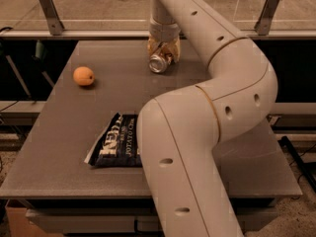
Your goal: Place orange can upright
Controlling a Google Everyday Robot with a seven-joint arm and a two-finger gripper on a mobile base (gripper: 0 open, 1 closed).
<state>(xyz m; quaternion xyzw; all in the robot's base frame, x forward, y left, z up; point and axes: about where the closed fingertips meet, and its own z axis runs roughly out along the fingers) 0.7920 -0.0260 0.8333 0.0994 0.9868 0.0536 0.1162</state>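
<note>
Round orange fruit [83, 76] on table [59, 147] left, dark potato chip bag [116, 147] near front edge

Only readable text is on the dark bag [114, 148], lower left of centre on the tabletop [64, 117]: big white letters starting "KE", the rest hidden behind the arm, and a smaller line "POTATO CH…". The can [159, 63], between the claw's fingers at upper centre, has no legible print.
</note>
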